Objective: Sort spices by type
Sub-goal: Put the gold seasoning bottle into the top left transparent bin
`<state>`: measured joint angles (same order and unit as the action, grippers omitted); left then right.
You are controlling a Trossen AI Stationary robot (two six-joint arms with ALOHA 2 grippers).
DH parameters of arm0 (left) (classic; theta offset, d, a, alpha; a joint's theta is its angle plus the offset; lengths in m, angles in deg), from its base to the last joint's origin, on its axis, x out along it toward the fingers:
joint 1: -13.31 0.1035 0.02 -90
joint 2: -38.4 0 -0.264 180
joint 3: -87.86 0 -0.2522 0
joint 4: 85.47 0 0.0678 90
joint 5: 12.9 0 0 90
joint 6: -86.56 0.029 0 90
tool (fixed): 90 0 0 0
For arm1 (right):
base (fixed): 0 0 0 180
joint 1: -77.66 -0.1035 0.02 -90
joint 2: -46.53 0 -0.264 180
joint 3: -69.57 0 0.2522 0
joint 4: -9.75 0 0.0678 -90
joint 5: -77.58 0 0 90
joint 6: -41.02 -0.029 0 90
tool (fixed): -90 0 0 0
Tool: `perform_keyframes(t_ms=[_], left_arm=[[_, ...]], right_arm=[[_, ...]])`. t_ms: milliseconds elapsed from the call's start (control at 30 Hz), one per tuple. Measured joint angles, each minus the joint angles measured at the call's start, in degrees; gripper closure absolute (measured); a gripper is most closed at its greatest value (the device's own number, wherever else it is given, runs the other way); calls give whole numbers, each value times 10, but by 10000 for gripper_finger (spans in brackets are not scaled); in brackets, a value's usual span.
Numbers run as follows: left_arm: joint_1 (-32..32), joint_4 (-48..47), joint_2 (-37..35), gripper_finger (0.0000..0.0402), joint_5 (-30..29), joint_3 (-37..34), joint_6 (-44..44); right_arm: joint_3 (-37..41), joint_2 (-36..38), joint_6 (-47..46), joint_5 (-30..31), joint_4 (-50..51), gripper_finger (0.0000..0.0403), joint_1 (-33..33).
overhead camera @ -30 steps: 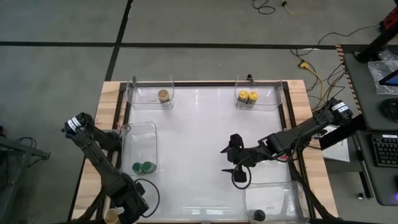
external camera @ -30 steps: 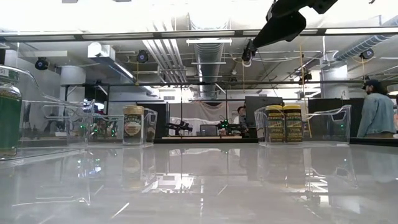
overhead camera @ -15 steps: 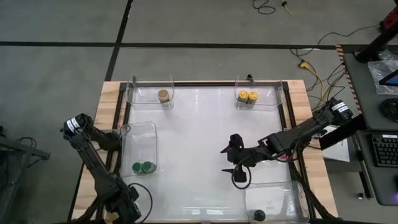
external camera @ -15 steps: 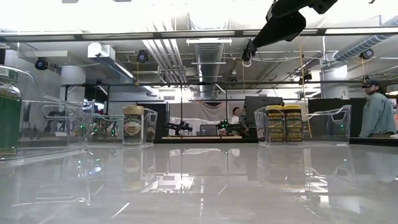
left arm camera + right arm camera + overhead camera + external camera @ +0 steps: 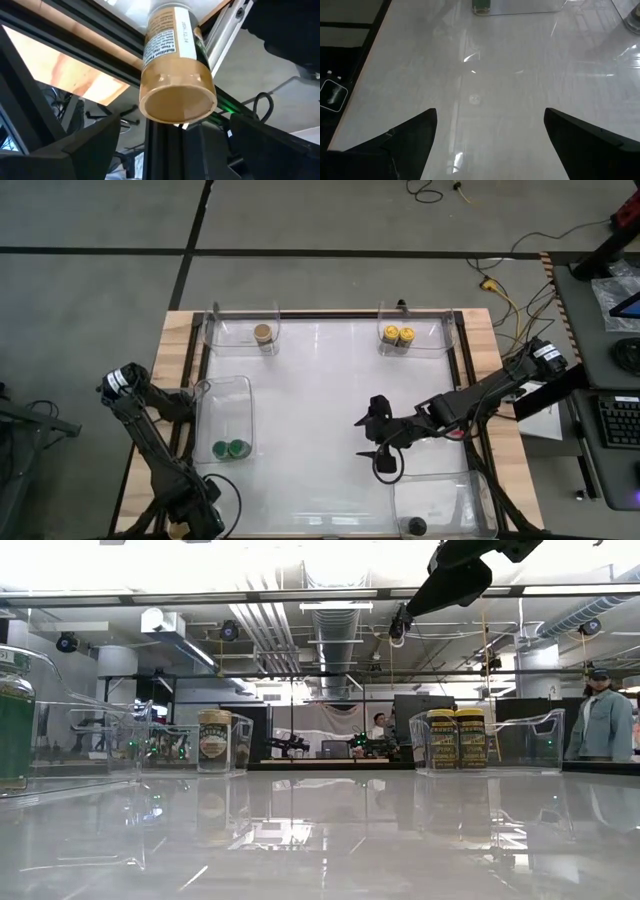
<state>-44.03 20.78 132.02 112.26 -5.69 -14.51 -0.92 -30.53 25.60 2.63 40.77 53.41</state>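
Note:
My left gripper (image 5: 175, 150) is open at the table's near left corner, cut off by the high view's lower edge. A tan-lidded spice jar (image 5: 177, 85) shows just beyond its fingers, lid toward the camera; what it rests on is hidden. My right gripper (image 5: 366, 438) hovers open over the table's middle right. One tan-lidded jar (image 5: 262, 333) stands in the far left bin. Two yellow-lidded jars (image 5: 398, 335) stand in the far right bin. Two green-lidded jars (image 5: 231, 448) stand in the left bin. One black-lidded jar (image 5: 417, 526) stands in the near right bin.
Clear bins sit at the far left (image 5: 240, 325), far right (image 5: 425, 330), left side (image 5: 225, 415) and near right corner (image 5: 445, 500). A wooden strip and dark frame rail (image 5: 90, 45) run past the left gripper. A person (image 5: 603, 725) stands in the room beyond the table.
My left arm has moved toward the table's near edge, so its gripper now sits lower at the high view's bottom edge. The tan lid that showed beside it there a second ago is still in that view. My right arm has kept still.

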Motion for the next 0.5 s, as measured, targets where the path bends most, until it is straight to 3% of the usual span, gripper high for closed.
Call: perform_keyframes(t_ms=[500], left_arm=[[-8,26,1,43,5,-30,-26]], right_arm=[[0,0,0,0,0,44,0]])
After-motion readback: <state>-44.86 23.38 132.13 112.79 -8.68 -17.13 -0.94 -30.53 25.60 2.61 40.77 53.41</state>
